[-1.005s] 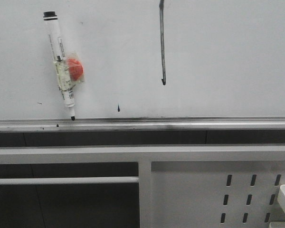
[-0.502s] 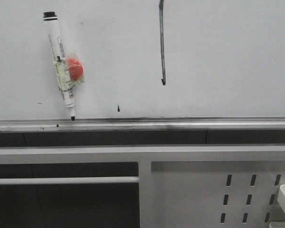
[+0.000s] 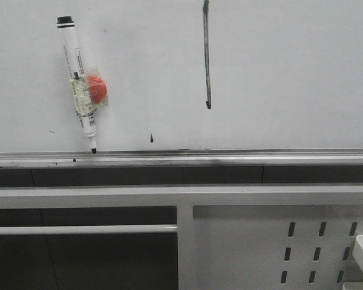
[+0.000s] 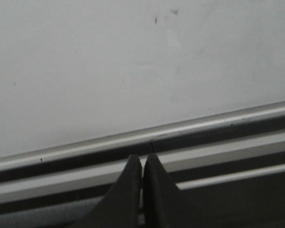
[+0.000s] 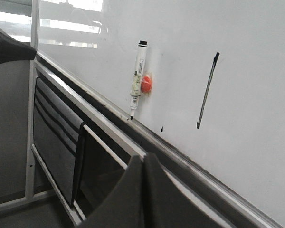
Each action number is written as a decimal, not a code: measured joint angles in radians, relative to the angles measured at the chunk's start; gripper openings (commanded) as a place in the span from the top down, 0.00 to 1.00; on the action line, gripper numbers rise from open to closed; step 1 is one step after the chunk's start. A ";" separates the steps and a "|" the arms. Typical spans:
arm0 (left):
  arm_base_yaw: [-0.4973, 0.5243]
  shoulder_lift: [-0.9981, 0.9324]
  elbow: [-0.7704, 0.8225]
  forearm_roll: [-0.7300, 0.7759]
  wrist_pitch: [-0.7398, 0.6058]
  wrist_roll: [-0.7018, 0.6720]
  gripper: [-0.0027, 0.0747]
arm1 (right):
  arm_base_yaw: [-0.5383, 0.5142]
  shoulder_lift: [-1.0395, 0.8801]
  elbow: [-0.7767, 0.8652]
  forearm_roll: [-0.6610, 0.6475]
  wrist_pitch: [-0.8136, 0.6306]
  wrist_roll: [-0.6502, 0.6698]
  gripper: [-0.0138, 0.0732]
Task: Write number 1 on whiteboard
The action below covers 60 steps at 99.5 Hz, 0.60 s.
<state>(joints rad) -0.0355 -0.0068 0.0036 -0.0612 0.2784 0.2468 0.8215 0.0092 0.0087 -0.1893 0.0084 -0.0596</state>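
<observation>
You have one number 1, a thin dark stroke hooked at its foot, on one glossy whiteboard, up ahead of both clenched, empty grippers. One white marker hangs beside a red magnet, tip touching the silver ledge. Left gripper and right gripper sit below that ledge, apart from the board.

The big white whiteboard carries a marker pen stuck to it by a red magnet. The pen's black tip touches the silver ledge below. A long dark number 1 is drawn on the board
</observation>
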 measured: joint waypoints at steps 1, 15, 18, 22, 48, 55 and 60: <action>0.000 0.000 0.000 0.000 0.006 -0.003 0.99 | 0.000 0.000 0.000 0.000 0.000 0.000 0.92; 0.000 0.000 0.000 0.030 0.060 -0.088 0.99 | 0.000 0.000 0.000 0.000 0.001 0.000 0.92; 0.000 0.000 0.000 0.033 0.060 -0.099 0.99 | 0.000 0.000 0.000 0.000 0.001 0.000 0.92; 0.000 0.000 0.000 0.035 0.061 -0.110 0.99 | 0.000 0.000 0.000 0.000 0.001 0.000 0.92; 0.000 0.000 0.000 0.041 0.061 -0.155 0.99 | 0.000 0.000 0.000 0.000 0.001 0.000 0.92; 0.000 0.000 0.000 0.041 0.061 -0.163 0.99 | 0.000 0.000 0.000 0.000 0.001 0.000 0.92; 0.000 0.000 0.000 0.039 0.061 -0.167 0.99 | 0.000 0.000 0.000 0.000 0.001 0.000 0.92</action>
<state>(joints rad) -0.0355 -0.0068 0.0036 -0.0223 0.3391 0.0798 0.8215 0.0092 0.0087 -0.1893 0.0097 -0.0596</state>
